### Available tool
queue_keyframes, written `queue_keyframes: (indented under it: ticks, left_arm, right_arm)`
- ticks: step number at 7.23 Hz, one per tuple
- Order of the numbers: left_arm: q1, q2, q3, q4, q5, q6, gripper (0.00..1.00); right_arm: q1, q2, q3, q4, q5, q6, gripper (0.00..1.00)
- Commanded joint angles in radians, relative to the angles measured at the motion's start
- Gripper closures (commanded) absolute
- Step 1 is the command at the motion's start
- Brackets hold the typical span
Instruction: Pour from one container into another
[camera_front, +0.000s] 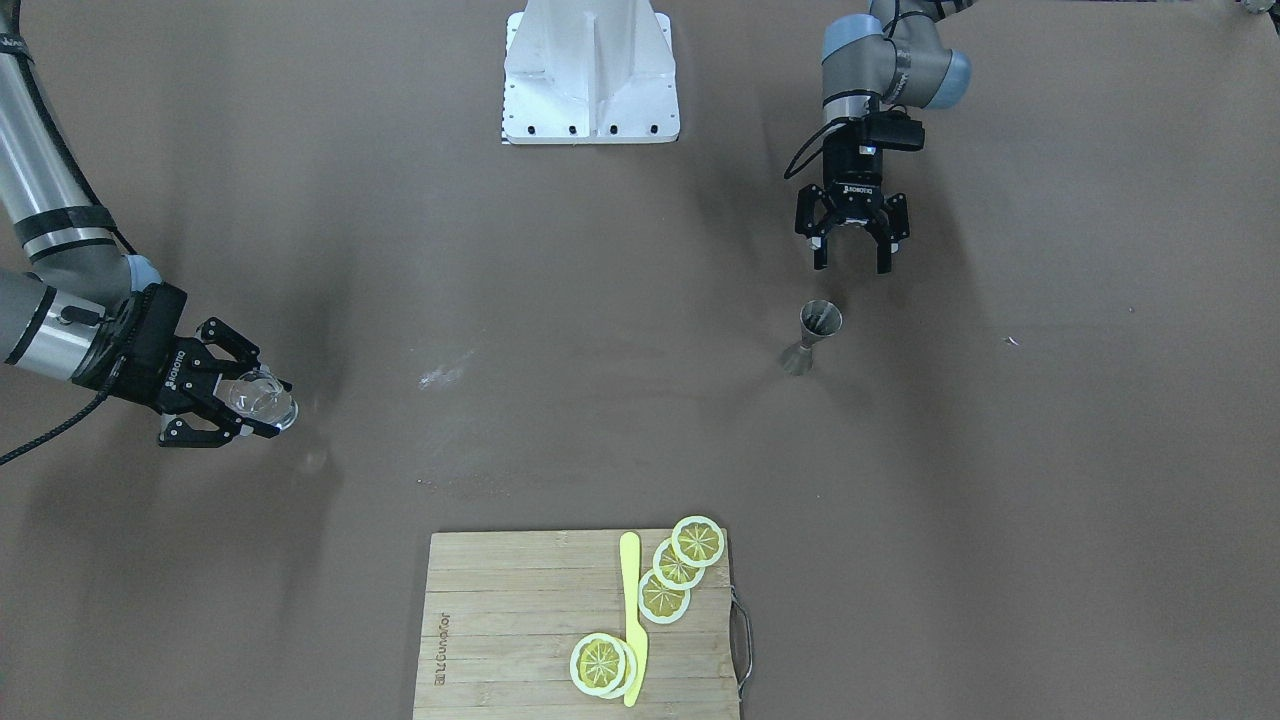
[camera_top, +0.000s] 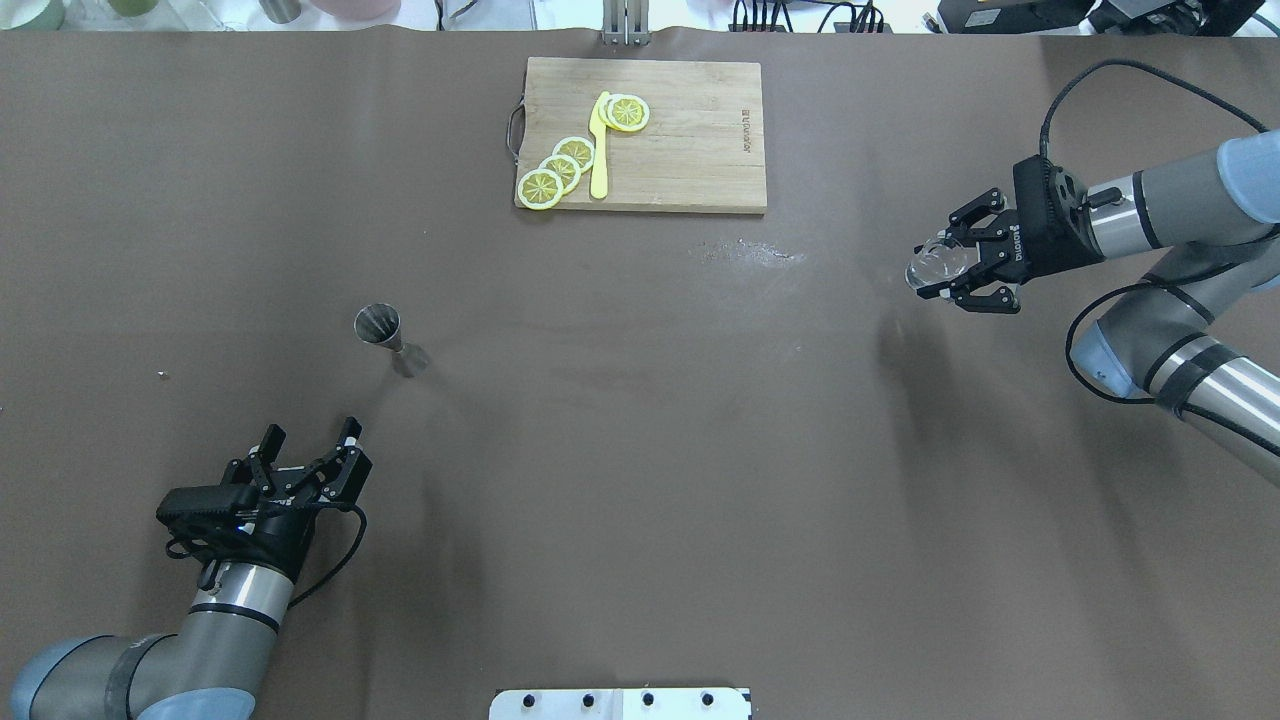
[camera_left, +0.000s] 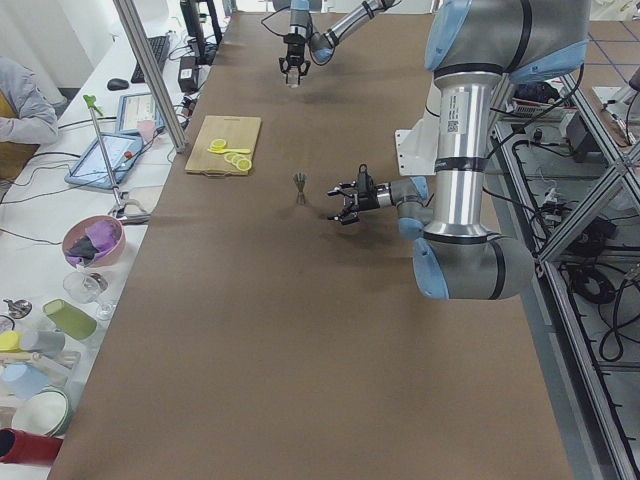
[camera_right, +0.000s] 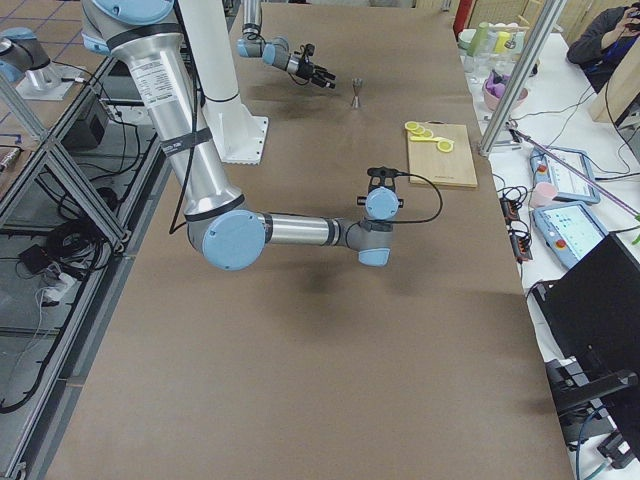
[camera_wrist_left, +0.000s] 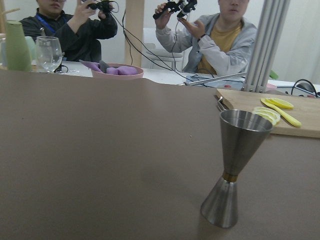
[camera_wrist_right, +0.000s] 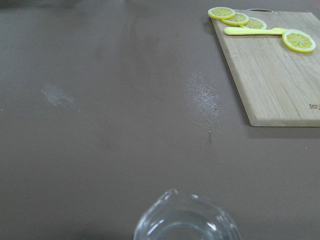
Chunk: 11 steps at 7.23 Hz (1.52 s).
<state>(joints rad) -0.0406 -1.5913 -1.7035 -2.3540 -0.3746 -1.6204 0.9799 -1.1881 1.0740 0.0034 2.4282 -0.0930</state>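
Note:
A steel jigger stands upright on the brown table; it also shows in the overhead view and close up in the left wrist view. My left gripper hovers open a short way behind the jigger, nothing between its fingers. My right gripper is shut on a small clear glass cup, held sideways above the table far to the other side. The cup's rim fills the bottom of the right wrist view.
A wooden cutting board with lemon slices and a yellow knife lies at the table's far edge from the robot. A white powdery smudge marks the table. The robot's white base sits at the table edge opposite the board. Two people sit beyond the table.

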Motion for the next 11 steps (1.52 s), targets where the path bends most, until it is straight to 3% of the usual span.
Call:
queue_keyframes:
  ticks: [1,3,5,7,8,11]
  left_arm:
    - [-0.002,-0.021,0.001,0.062,0.041,-0.018,0.02]
    - [-0.027,-0.059,0.010,0.099,0.045,-0.018,0.02]
    - [-0.070,-0.151,0.108,0.122,0.039,-0.021,0.02]
    - [-0.085,-0.156,0.101,0.175,0.034,-0.022,0.02]
    - [-0.087,-0.156,0.100,0.273,0.037,-0.024,0.02]
    - [-0.116,-0.173,0.105,0.297,0.093,-0.024,0.02]
  right_arm:
    - [0.034,-0.002,0.003,0.003,0.002,-0.010,1.00]
    - [0.059,0.002,0.013,-0.006,0.002,0.001,1.00]
    - [0.059,0.002,0.035,-0.011,0.005,0.004,1.00]
    - [0.057,0.005,0.076,-0.071,0.008,0.002,1.00]
    - [0.059,0.004,0.076,-0.071,0.008,0.002,1.00]
    - [0.071,0.011,0.076,-0.104,0.023,-0.001,1.00]
